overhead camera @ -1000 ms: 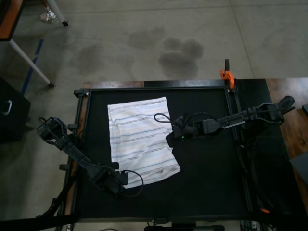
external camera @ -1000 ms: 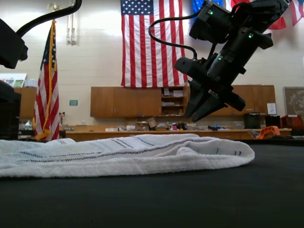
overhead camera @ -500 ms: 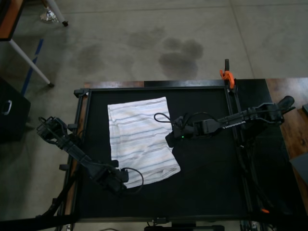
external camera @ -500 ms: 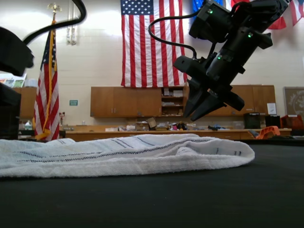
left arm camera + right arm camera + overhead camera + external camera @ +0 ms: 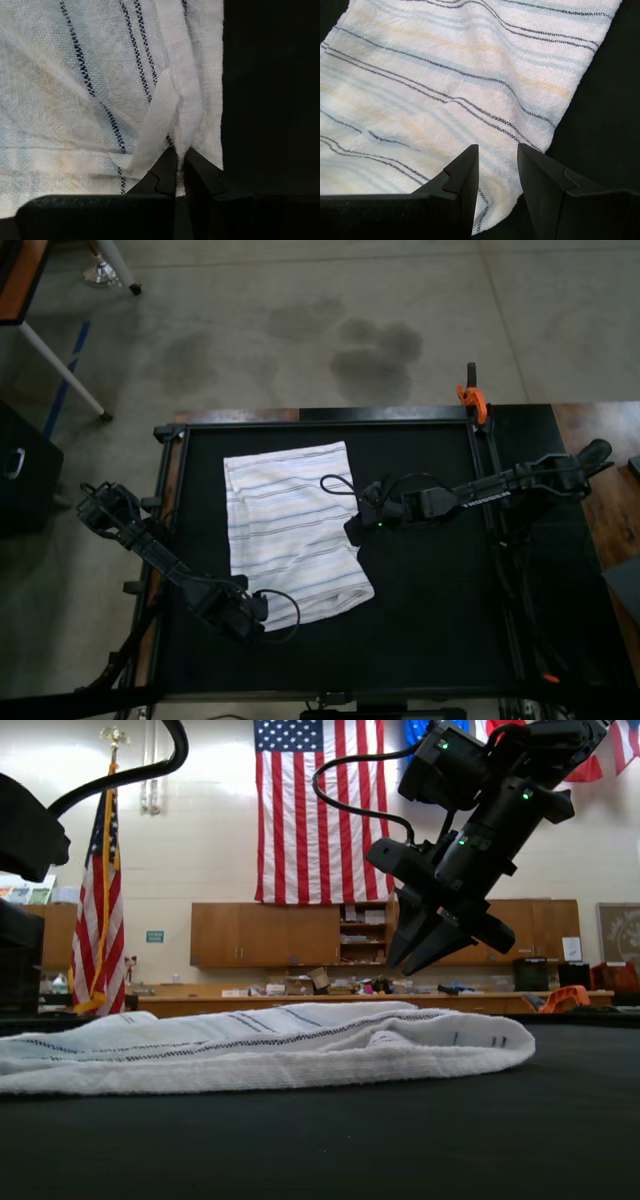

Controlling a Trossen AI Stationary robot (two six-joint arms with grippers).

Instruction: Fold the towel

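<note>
Black table (image 5: 430, 610): left pincer (image 5: 179, 162) pinches towel (image 5: 290, 530); right pincer (image 5: 497, 167) apart above it.

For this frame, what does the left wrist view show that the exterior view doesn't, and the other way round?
Only the left wrist view shows the left gripper shut on a raised fold at the edge of the towel. Only the exterior view shows the right gripper hanging above the towel, apart from it, plus the flags and cabinets behind. Both show the striped towel lying on the black table.
</note>
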